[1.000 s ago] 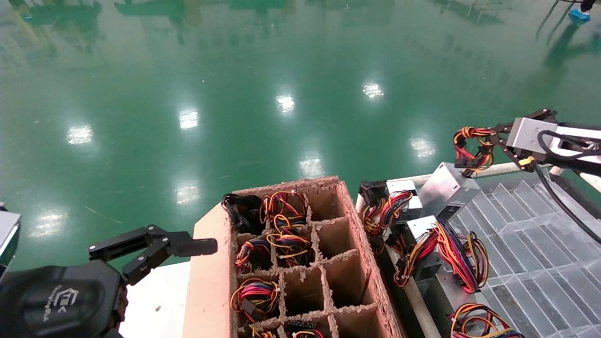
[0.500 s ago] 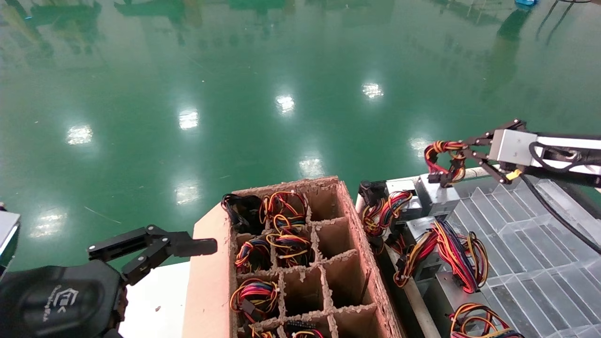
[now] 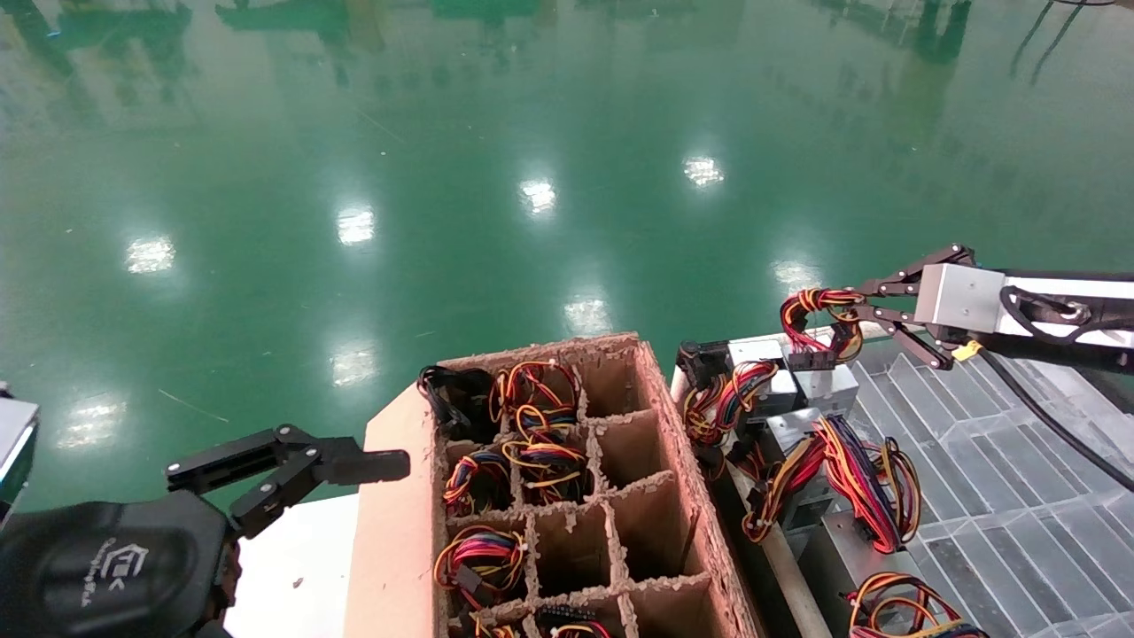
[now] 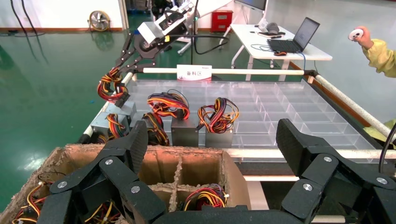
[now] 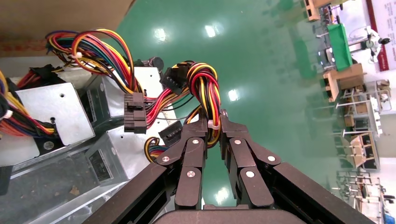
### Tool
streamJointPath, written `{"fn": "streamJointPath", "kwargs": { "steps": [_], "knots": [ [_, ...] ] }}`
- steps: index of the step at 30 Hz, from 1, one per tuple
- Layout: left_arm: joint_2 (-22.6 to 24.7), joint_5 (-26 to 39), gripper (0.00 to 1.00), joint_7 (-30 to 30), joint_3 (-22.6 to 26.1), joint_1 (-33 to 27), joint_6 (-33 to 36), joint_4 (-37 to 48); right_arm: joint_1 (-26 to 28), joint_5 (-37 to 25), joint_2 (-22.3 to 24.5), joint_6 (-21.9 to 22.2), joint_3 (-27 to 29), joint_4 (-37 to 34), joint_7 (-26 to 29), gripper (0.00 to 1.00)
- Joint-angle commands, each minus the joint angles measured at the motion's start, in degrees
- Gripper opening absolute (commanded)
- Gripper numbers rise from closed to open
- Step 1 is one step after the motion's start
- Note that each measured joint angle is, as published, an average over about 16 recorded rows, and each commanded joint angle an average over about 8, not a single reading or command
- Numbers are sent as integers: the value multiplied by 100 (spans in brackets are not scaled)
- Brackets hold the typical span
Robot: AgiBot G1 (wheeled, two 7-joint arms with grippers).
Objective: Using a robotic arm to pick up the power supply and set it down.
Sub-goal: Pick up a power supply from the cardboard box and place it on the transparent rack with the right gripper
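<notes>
Silver power supply [image 3: 824,387] hangs below right hand [image 3: 849,310].

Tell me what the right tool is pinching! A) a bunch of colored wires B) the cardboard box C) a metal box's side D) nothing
A: the right tool is shut on the wire bundle of a power supply, not on its metal body; the cardboard box sits apart from it, nearer the left tool.
</notes>
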Motion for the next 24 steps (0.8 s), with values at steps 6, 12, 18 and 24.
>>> {"fn": "streamJointPath", "kwargs": {
  "steps": [6,12,18,24],
  "knots": [
    [-1,-1,100,1,2,0,-1,0,-67,55,-28,132,39,7,-12,1],
    [-2,-2,100,2,3,0,-2,0,-102,81,-35,181,57,13,-20,62],
    [-2,-3,100,2,3,1,-3,2,-114,90,-35,195,62,14,-18,100],
    [-2,-4,100,2,3,1,-4,2,-114,95,-34,195,63,16,-20,100]
  ]
}}
